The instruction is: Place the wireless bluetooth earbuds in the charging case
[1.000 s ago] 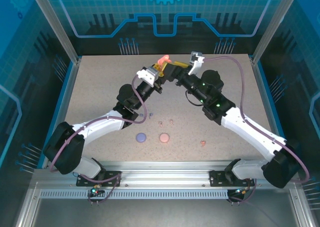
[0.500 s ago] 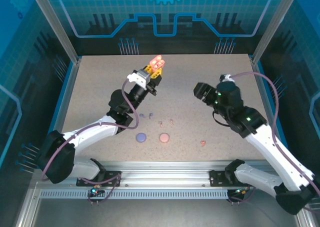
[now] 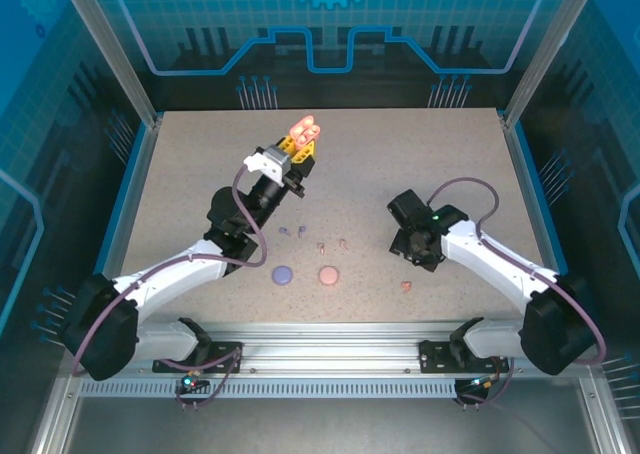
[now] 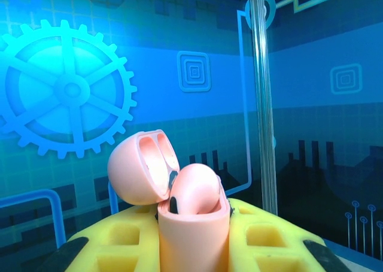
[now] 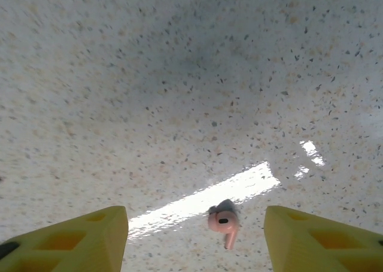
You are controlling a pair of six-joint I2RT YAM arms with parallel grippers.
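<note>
My left gripper point(image 3: 298, 150) is shut on a coral-orange charging case point(image 3: 306, 128), held up over the far middle of the table with its lid open. In the left wrist view the case point(image 4: 194, 230) stands between the yellow fingers point(image 4: 108, 248), lid point(image 4: 139, 167) tipped back, with one coral earbud point(image 4: 194, 191) seated inside. My right gripper point(image 3: 411, 255) points down at the table right of centre, just behind a loose coral earbud point(image 3: 405, 286). The right wrist view has that earbud point(image 5: 223, 221) lying on the table between the open gripper point(image 5: 194, 242) fingers, untouched.
A purple case point(image 3: 283, 274) and a pink case point(image 3: 328, 274) lie shut near the front middle. Two purple earbuds point(image 3: 292, 232) and two pale pink earbuds point(image 3: 332, 244) lie just behind them. Glass walls and metal posts point(image 3: 135, 94) ring the table.
My right arm swung back from the raised case and down to the table above the loose coral earbud, its jaws narrowing a little. My left gripper carried the case slightly left.
</note>
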